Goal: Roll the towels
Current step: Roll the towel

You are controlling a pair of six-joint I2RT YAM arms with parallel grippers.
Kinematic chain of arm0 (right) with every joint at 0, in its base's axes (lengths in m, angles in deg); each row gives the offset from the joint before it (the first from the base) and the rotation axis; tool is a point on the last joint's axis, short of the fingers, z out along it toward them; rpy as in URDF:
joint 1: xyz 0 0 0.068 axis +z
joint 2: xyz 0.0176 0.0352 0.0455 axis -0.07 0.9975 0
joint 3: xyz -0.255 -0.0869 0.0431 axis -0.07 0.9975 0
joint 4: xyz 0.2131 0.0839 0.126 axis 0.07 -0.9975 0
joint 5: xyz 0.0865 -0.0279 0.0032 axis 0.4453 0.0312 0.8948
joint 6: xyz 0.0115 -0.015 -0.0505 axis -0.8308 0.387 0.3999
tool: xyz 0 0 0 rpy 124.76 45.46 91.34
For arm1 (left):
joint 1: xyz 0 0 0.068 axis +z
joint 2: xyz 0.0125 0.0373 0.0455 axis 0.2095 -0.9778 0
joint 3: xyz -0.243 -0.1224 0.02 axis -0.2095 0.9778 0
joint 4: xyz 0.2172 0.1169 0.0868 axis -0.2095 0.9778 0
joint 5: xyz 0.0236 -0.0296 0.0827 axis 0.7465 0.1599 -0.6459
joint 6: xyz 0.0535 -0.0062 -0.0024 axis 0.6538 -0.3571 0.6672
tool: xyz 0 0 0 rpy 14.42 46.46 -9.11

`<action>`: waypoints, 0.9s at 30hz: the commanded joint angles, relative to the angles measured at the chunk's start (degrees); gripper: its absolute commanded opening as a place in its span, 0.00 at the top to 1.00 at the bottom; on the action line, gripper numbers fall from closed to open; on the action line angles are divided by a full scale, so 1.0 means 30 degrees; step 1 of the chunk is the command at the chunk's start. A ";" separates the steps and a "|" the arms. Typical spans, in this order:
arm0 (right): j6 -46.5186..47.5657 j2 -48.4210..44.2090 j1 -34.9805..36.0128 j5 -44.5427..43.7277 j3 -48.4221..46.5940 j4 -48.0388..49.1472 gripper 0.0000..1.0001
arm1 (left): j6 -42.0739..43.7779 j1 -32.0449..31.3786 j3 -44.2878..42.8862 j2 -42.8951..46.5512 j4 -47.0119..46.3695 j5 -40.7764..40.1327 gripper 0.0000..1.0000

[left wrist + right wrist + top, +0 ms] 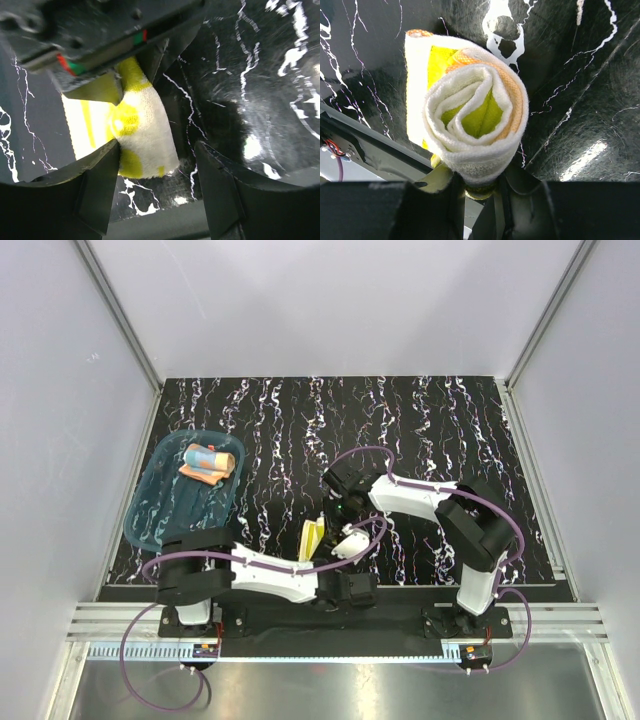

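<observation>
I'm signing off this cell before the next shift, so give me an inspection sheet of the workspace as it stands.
Surface: black marbled tabletop; no spills seen.
Job's things: yellow towel rolled up, held near the front centre; orange-pink towel looks rolled, lying in the tray.
Clutter: teal tray at the left side; nothing else seen.
Grippers: right claw shut on one end of the yellow towel; left claw open next to that towel.
Cables: purple cables loop along both arms; none seen caught on a towel.
Surroundings: grey walls and aluminium frame rails; nothing seen on them.
</observation>
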 commanded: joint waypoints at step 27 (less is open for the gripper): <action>0.3309 0.0834 -0.3346 0.0325 0.0042 -0.2391 0.36 | -0.1058 0.2137 0.7560 0.5743 -0.7378 0.3727 1.00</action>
